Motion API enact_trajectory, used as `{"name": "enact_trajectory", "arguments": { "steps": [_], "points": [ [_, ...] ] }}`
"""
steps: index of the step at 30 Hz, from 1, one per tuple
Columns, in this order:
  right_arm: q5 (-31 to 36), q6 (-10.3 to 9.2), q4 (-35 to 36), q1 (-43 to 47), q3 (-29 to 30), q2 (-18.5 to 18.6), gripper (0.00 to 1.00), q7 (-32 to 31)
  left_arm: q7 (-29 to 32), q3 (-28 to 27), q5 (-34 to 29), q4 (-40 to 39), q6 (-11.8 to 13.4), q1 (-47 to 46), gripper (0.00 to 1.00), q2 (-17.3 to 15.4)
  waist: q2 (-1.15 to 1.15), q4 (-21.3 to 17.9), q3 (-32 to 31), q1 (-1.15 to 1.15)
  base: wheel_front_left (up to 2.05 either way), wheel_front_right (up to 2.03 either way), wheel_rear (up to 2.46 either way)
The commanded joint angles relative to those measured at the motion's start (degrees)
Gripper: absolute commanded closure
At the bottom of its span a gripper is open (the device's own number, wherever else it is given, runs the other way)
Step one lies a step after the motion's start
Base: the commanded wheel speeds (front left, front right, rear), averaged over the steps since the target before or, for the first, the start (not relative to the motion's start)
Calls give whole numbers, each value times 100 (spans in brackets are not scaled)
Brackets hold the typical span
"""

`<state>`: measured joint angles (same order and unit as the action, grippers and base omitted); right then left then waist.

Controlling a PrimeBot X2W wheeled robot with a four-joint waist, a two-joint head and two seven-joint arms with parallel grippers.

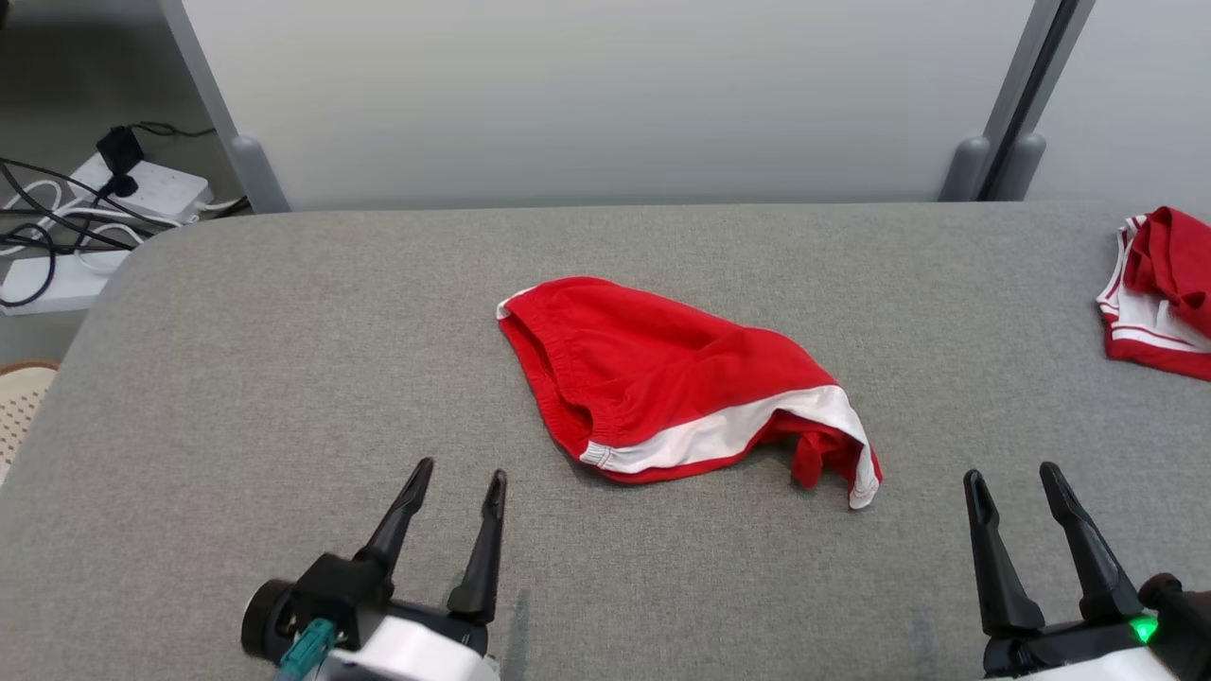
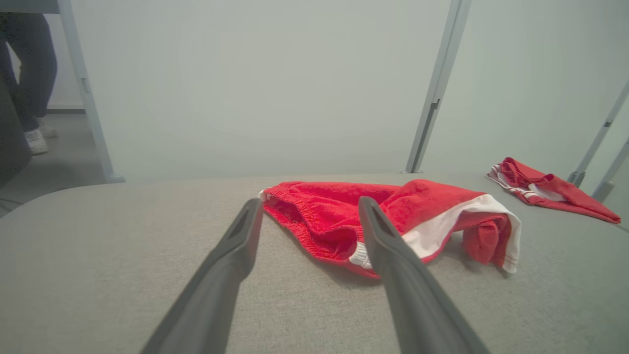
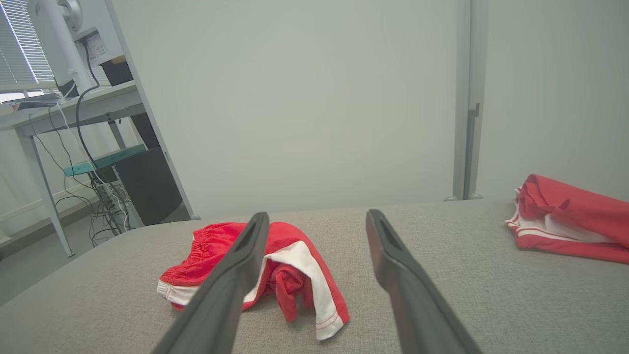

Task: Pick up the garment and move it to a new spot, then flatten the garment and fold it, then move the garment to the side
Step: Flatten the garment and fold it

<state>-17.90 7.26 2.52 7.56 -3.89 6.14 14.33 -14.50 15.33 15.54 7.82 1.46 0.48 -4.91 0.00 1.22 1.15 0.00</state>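
Observation:
The garment point(image 1: 662, 378) is a pair of red shorts with white trim, lying crumpled in the middle of the grey padded table point(image 1: 284, 331). It also shows beyond my left fingers point(image 2: 324, 216) and to the left of my right fingers point(image 3: 290, 265). My left gripper point(image 1: 458, 478) hovers open near the front edge, below and left of the garment. Open as well, my right gripper point(image 1: 1012, 478) sits at the lower right, clear of the cloth. Neither gripper touches anything.
A second red and white garment point(image 1: 1159, 293) lies bunched at the table's far right edge. Grey partition panels point(image 1: 605, 95) stand behind the table. Power strips and cables point(image 1: 85, 208) lie on the floor at the far left. A person's leg and shoe point(image 2: 34, 98) show past the table.

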Motion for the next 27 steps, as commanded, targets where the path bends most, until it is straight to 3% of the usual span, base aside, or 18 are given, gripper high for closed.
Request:
{"name": "enact_trajectory", "arguments": {
  "steps": [1,7,12,27],
  "points": [
    [-41,23,196,-280,-117,143,0,67,-50,-96,-68,-27,-101,-468,0,-8,0,-87,159,0,0,0,0],
    [-97,23,241,-484,-198,231,0,67,-42,330,-134,860,-514,-1345,0,61,0,-275,543,0,0,0,0],
    [-166,23,305,-706,-286,333,0,67,140,662,-303,1927,-702,-2080,0,-5,0,-477,885,0,0,0,0],
    [-233,23,320,-882,-313,424,0,67,283,806,-46,3212,-812,-2771,0,32,0,-703,1115,0,0,0,0]
  ]
}}
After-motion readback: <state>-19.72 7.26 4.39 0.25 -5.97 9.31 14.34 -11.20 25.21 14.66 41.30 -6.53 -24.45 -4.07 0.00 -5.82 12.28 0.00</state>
